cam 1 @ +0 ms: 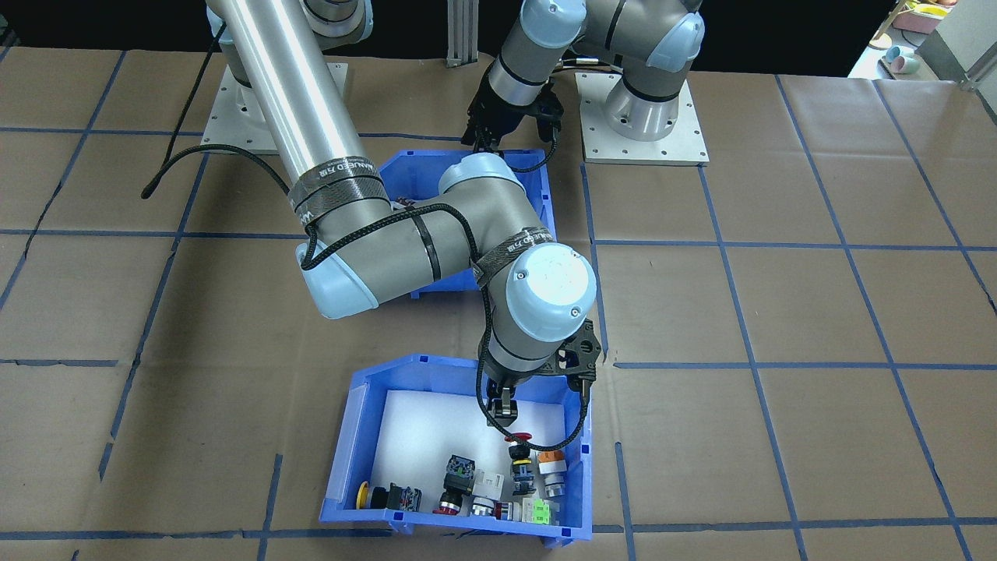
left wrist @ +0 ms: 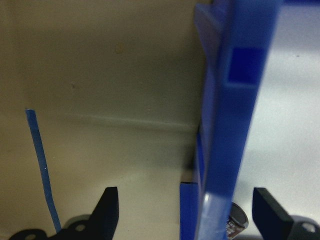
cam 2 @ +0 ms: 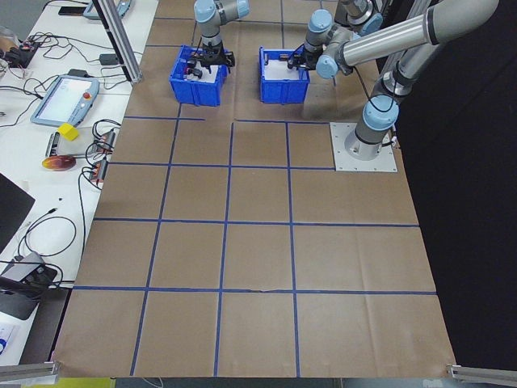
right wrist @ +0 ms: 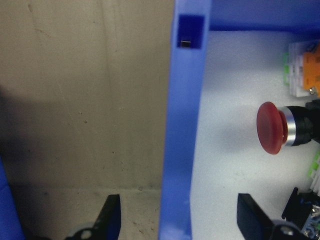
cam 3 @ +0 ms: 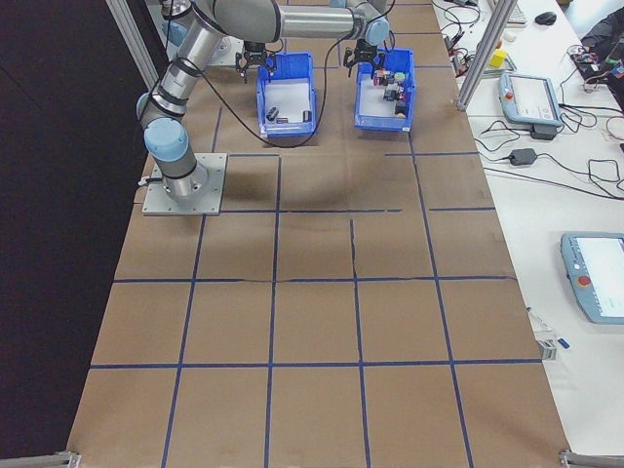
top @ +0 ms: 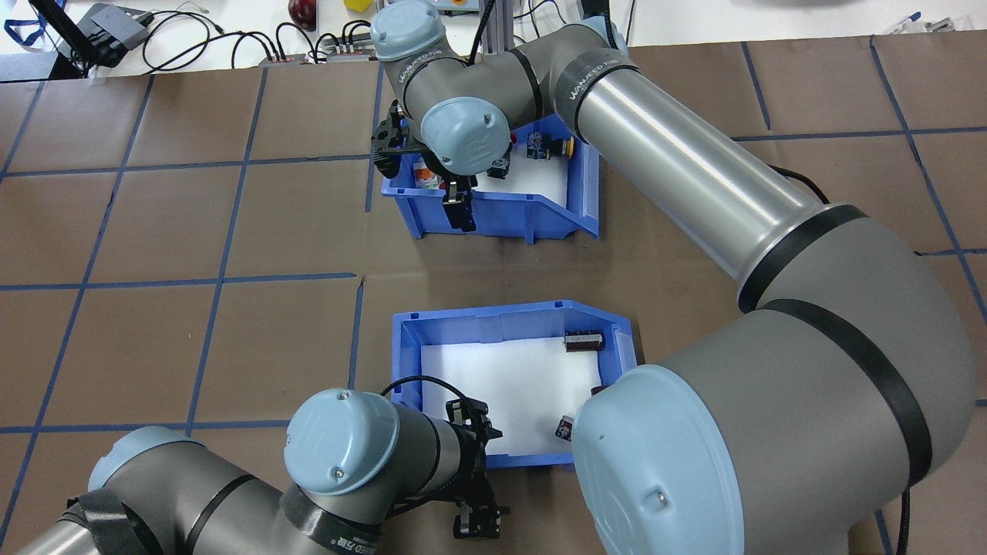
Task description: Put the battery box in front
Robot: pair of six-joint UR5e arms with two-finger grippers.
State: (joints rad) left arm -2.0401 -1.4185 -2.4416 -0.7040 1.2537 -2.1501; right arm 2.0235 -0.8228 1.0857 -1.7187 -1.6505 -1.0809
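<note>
- the battery box (top: 493,324) is a blue open-top bin with a white liner, sitting on the brown table (top: 154,231) in the near half of the overhead view, closer to the robot than the other bin.
- a few dark cylinders lie in it: one (top: 584,341) by its far right corner, another (top: 565,428) at its right side, partly hidden by the right arm's big joint.
- the left gripper (left wrist: 186,210) straddles the battery box's wall: in the left wrist view one finger (left wrist: 107,210) is outside over the table, the other (left wrist: 270,212) is inside over the liner, and the blue wall (left wrist: 235,125) runs between them.
- the left fingers are spread apart, touching neither face of the wall, so nothing is grasped.
- the switch bin (top: 501,220), also blue with a white liner, stands farther from the robot, well apart from the battery box, with coloured push-buttons in it.
- the right gripper (right wrist: 177,220) straddles that bin's wall (right wrist: 182,140) in the same way, fingers released, one outside and one inside.
- a red mushroom button (right wrist: 272,128) lies on the liner just beside the inner right finger (right wrist: 255,215).
- blue tape lines (top: 224,262) grid the table.
</note>
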